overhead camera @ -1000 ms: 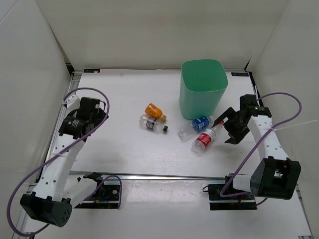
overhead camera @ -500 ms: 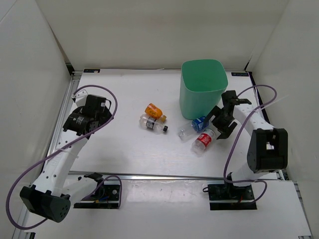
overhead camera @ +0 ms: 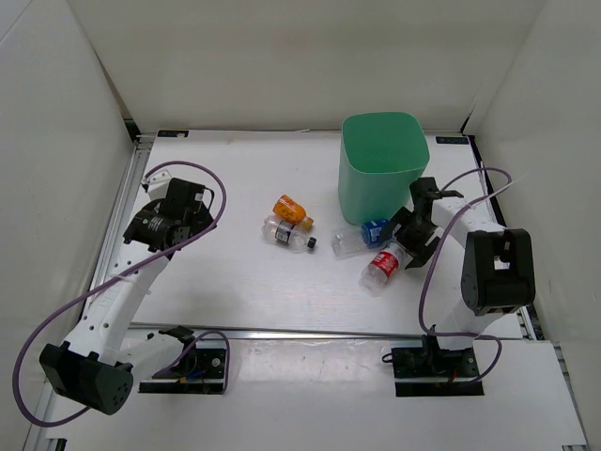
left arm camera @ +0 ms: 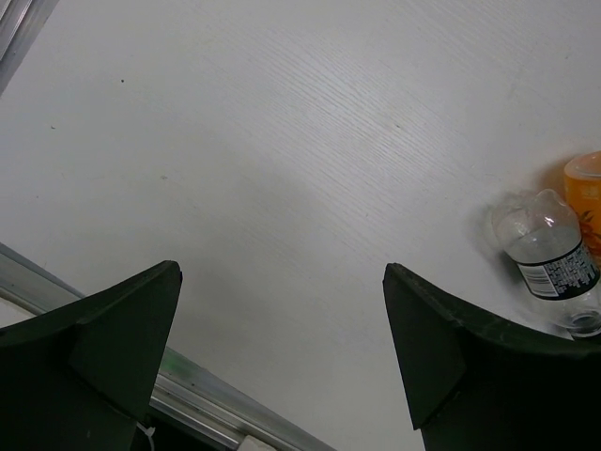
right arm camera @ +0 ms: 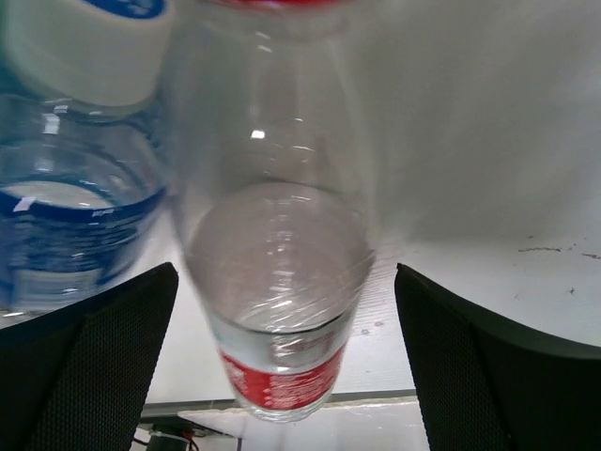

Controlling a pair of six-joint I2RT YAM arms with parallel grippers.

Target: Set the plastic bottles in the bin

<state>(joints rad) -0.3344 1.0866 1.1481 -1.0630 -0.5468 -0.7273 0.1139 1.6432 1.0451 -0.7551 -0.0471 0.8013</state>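
The mint-green bin (overhead camera: 383,167) stands at the back right. The red-label bottle (overhead camera: 382,267) lies in front of it, and the blue-label bottle (overhead camera: 362,237) lies just to its left. My right gripper (overhead camera: 410,239) is open at the red-label bottle's cap end. In the right wrist view this bottle (right arm camera: 280,282) lies between the spread fingers (right arm camera: 103,362), untouched, with the blue-label bottle (right arm camera: 66,202) beside it. The black-cap bottle (overhead camera: 287,235) and the orange bottle (overhead camera: 290,209) lie mid-table. My left gripper (overhead camera: 191,209) is open and empty, well to their left.
The left wrist view shows bare table, the black-cap bottle (left arm camera: 554,268) and the orange bottle (left arm camera: 585,188) at the right edge, and a metal rail (left arm camera: 202,413) at the bottom. White walls enclose the table on the left, back and right.
My right gripper has moved down and slightly left to the red-label bottle, and the blue-label bottle shifted slightly left. My left gripper moved a little to the right.
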